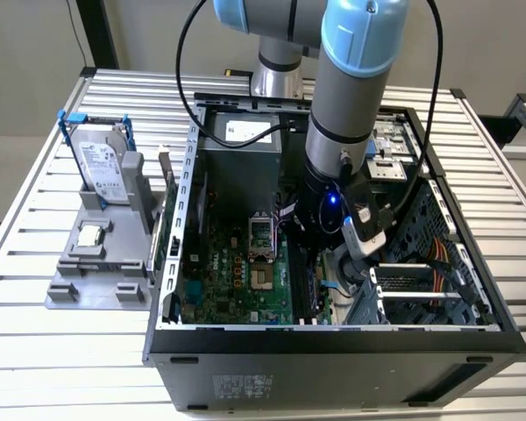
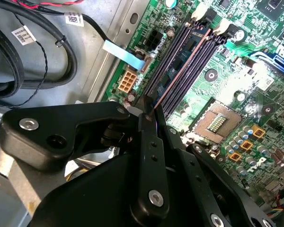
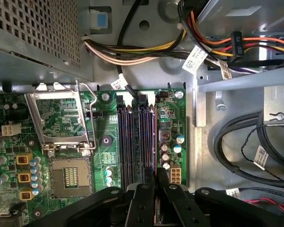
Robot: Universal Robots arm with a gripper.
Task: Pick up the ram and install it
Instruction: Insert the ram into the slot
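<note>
I have the gripper (image 2: 150,111) closed on the ram (image 2: 182,64), which stands edge-down in a slot near the motherboard (image 3: 102,123)'s edge beside the cables, so I judge the seating step needs a straight, even press.

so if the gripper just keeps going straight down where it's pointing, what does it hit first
Most likely the ram slots. The gripper is shut on the ram, whose thin edge runs along one slot in both wrist views. How much gap is left between stick and slot is hard to judge from these angles.
</note>
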